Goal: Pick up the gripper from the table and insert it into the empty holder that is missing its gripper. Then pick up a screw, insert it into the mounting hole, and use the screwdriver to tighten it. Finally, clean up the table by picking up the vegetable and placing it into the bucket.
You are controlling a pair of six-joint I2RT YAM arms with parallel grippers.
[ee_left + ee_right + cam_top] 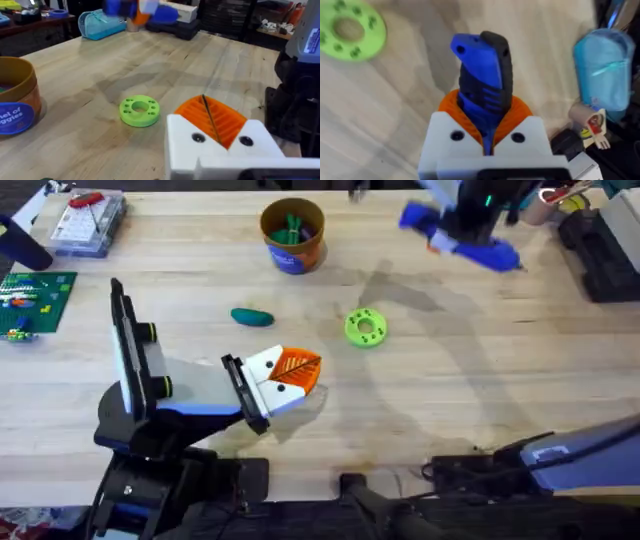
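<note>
A pale wooden counter point(450, 390) with visible plank grain carries everything. Near its far edge stands the bucket point(293, 235), orange-brown above and blue below, with green items inside. In front of it, toward the left arm, the dark green vegetable point(251, 317) lies on its side directly on the wood. To the right of that, well apart, a lime-green disc point(365, 327) with holes lies flat. At the far left corner sits a clear plastic box point(88, 222), and a green board point(32, 302) lies at the left edge.
</note>
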